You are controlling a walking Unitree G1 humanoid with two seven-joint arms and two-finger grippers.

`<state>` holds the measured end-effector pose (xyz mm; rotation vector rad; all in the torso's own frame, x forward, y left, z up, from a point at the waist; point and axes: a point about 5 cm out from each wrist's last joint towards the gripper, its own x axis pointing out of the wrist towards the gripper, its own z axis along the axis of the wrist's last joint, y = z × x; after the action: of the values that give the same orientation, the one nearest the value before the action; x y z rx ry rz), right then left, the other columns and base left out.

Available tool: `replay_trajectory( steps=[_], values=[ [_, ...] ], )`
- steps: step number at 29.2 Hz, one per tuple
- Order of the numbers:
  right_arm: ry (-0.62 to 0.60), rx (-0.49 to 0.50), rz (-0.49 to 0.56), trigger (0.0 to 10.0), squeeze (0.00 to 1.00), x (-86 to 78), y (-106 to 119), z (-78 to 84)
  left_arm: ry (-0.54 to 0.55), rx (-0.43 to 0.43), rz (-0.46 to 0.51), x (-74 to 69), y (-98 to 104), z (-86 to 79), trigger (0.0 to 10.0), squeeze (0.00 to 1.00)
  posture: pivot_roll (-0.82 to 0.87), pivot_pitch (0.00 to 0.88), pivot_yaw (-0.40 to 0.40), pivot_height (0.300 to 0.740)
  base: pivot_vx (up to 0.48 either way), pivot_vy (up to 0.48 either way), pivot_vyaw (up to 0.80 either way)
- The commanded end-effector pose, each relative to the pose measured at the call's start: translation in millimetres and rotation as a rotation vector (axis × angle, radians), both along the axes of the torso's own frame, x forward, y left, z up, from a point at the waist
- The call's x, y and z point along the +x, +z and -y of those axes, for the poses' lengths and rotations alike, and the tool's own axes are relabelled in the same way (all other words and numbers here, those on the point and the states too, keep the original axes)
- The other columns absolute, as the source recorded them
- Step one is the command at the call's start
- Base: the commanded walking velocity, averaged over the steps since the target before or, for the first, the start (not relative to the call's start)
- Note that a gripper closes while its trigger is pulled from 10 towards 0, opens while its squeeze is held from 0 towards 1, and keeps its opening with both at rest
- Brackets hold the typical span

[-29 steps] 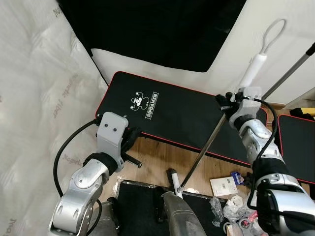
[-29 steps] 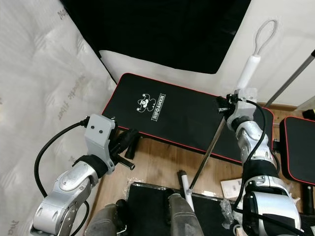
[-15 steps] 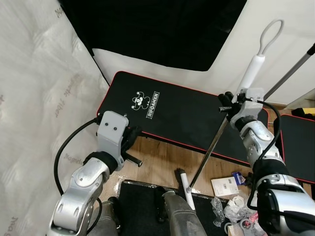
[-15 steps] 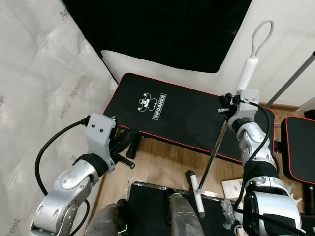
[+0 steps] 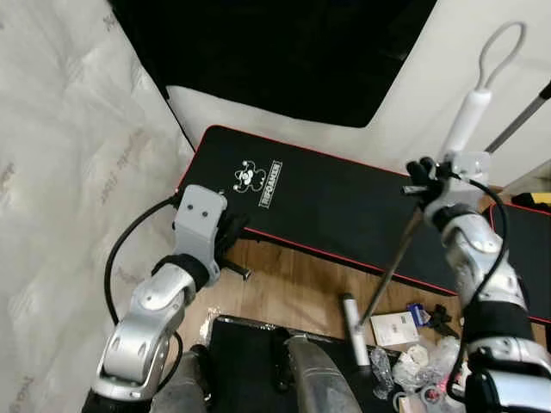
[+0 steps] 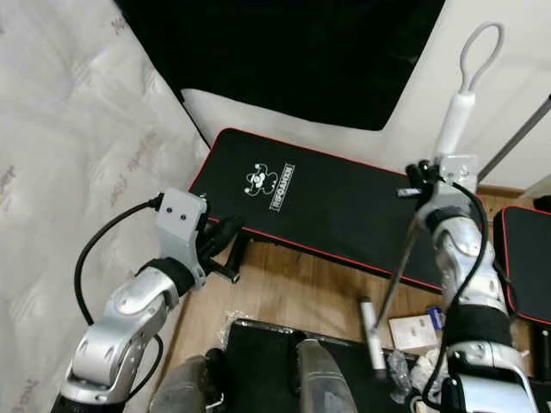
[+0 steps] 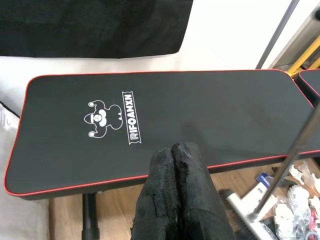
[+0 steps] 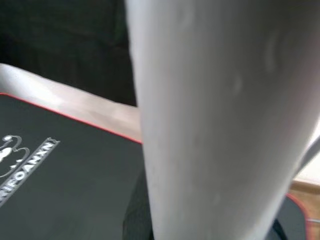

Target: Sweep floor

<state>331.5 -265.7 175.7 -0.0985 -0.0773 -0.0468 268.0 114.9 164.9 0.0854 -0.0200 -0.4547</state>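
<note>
You have the black bench pad spanning the centre. Your right gripper, at three o'clock, clamps the broom, its head on the wood floor at five o'clock. Your left gripper hovers pinched together, empty.

Changes since a second ago:

- Broom: the brush head has travelled across the wooden floor, from just in front of the black mat at the robot's feet toward the litter pile, and now lies just beside it.
- Right gripper: has swung rightward with the shaft, along the far edge of the black bench pad.
- Broom's white grip: leans further right.
</note>
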Motion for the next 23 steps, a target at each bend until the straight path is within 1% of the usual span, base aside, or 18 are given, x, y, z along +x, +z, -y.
replay_trajectory(
  steps=[1,5,6,8,9,11,12,13,15,17,18,19,21,22,23],
  values=[
    [-0.032,0.021,0.006,0.0,0.00,-5.3,3,7.1,-0.016,-0.005,-0.018,-1.4,-6,3.4,10.0,0.00,-0.12,0.213,-0.143,0.740,0.000,0.000,0.00],
    [-0.046,0.067,0.025,0.0,0.00,-11.3,10,0.1,-0.015,-0.013,-0.013,4.2,-7,4.7,10.0,0.00,-0.13,0.195,-0.139,0.740,0.000,0.000,0.00],
    [-0.046,0.076,0.018,0.0,0.00,-13.4,10,-3.7,-0.015,-0.015,-0.011,6.0,-7,5.1,10.0,0.00,-0.13,0.186,-0.139,0.740,0.000,0.000,0.00],
    [-0.046,0.081,0.012,0.0,0.00,-14.6,9,-6.2,-0.015,-0.016,-0.010,7.3,-7,5.3,10.0,0.00,-0.13,0.184,-0.139,0.740,0.000,0.000,0.00],
    [-0.036,0.093,0.005,0.0,0.00,-15.5,6,-11.0,-0.015,-0.017,-0.008,8.8,-7,5.5,10.0,0.00,-0.14,0.177,-0.139,0.740,0.000,0.000,0.00],
    [-0.036,0.093,0.005,0.0,0.00,-15.5,6,-11.0,-0.015,-0.017,-0.008,8.8,-7,5.5,10.0,0.00,-0.14,0.177,-0.139,0.740,0.000,0.000,0.00],
    [-0.034,0.114,0.003,0.7,0.00,-15.9,3,-16.9,-0.014,-0.017,-0.005,10.3,-7,5.8,10.0,0.00,-0.13,0.172,-0.140,0.740,0.000,0.000,0.00],
    [-0.032,0.137,-0.005,10.0,0.00,-16.1,0,-24.8,-0.014,-0.015,0.000,12.2,-7,6.0,10.0,0.00,-0.13,0.165,-0.141,0.740,0.000,0.000,0.00],
    [-0.024,0.164,-0.009,10.0,0.00,-15.9,-1,-37.3,-0.012,-0.008,0.009,15.0,-6,6.3,10.0,0.00,-0.13,0.159,-0.142,0.740,0.000,0.000,0.00],
    [-0.023,0.168,-0.016,10.0,0.00,-16.8,0,-39.9,-0.012,-0.007,0.012,16.0,-6,6.3,10.0,0.00,-0.13,0.159,-0.142,0.740,0.000,0.000,0.00],
    [0.010,0.188,0.000,0.0,0.00,-17.9,2,-46.7,-0.011,-0.006,0.014,16.9,-6,6.2,10.0,0.00,-0.13,0.154,-0.142,0.740,0.000,0.000,0.00],
    [0.010,0.188,0.000,0.0,0.00,-17.9,2,-46.7,-0.011,-0.006,0.014,16.9,-6,6.2,10.0,0.00,-0.13,0.154,-0.142,0.740,0.000,0.000,0.00],
    [0.066,0.191,0.007,0.0,0.00,-19.0,4,-61.1,-0.009,-0.001,0.019,19.1,-6,6.0,10.0,0.00,-0.12,0.143,-0.143,0.740,0.000,0.000,0.00],
    [0.066,0.191,0.007,0.0,0.00,-19.0,4,-61.1,-0.009,-0.001,0.019,19.1,-6,6.0,10.0,0.00,-0.12,0.143,-0.143,0.740,0.000,0.000,0.00],
    [0.071,0.181,-0.008,10.0,0.00,-19.0,4,-66.7,-0.008,0.002,0.024,20.9,-6,5.8,10.0,0.00,-0.12,0.138,-0.143,0.740,0.000,0.000,0.00]
  ],
)
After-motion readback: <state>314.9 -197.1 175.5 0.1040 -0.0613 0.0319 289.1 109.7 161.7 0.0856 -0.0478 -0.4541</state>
